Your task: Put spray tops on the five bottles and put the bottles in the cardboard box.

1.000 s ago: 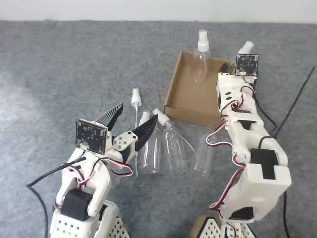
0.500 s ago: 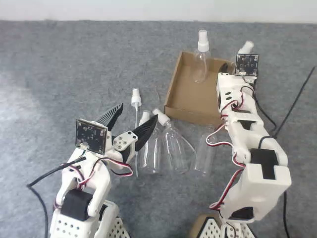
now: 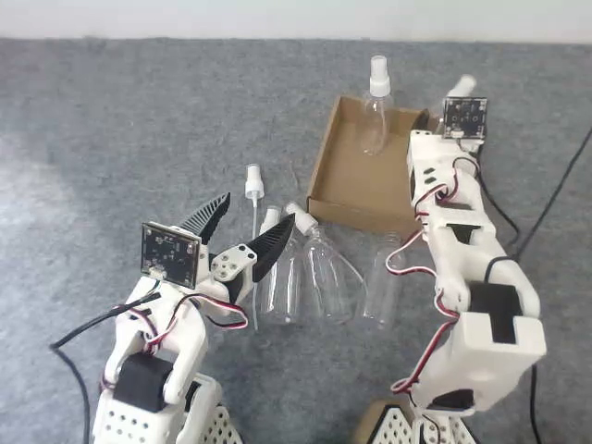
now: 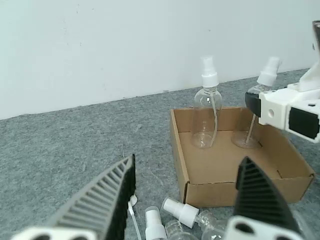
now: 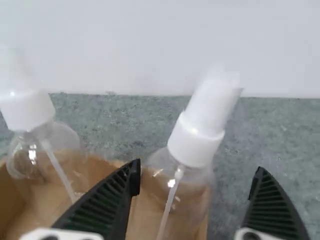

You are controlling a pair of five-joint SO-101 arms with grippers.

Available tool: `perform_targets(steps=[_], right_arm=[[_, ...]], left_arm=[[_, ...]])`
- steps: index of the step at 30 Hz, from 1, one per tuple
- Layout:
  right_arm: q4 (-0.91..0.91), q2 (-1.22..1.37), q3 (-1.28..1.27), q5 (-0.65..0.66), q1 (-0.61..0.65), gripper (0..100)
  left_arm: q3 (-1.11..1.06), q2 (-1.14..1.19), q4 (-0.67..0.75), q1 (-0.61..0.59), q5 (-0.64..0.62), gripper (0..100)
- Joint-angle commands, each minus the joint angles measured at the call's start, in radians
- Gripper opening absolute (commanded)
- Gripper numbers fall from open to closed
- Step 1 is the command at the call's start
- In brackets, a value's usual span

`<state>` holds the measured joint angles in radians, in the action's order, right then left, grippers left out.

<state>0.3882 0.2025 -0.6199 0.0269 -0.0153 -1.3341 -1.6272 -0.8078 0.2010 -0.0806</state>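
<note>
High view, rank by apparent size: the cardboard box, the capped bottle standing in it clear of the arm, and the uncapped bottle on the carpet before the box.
1. cardboard box, clearly largest.
2-3. capped bottle and uncapped bottle look about alike, so I won't rank them.

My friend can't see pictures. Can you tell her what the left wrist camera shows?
Two clear bottles with white spray tops stand upright in an open cardboard box on grey carpet, with the other arm close to one of them. The left gripper is open in the foreground, and more bottles lie between it and the box.
</note>
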Motion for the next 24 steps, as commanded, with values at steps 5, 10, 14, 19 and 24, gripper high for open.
perform_targets(steps=[5, 10, 14, 19, 24], right_arm=[[0.018, -0.111, 0.069, 0.011, -0.001, 30.0], [0.018, -0.113, 0.072, 0.011, -0.001, 30.0], [0.018, -0.114, 0.072, 0.011, -0.001, 30.0], [0.012, -0.151, 0.068, 0.011, -0.001, 30.0], [-0.143, -0.255, 0.074, 0.011, 0.01, 30.0]], left_arm=[[0.005, -0.008, 0.026, 0.003, 0.006, 30], [0.005, -0.008, 0.026, 0.003, 0.006, 30], [0.005, -0.008, 0.026, 0.003, 0.006, 30], [0.005, -0.008, 0.026, 0.003, 0.006, 30], [0.005, -0.011, 0.026, 0.003, 0.006, 30]])
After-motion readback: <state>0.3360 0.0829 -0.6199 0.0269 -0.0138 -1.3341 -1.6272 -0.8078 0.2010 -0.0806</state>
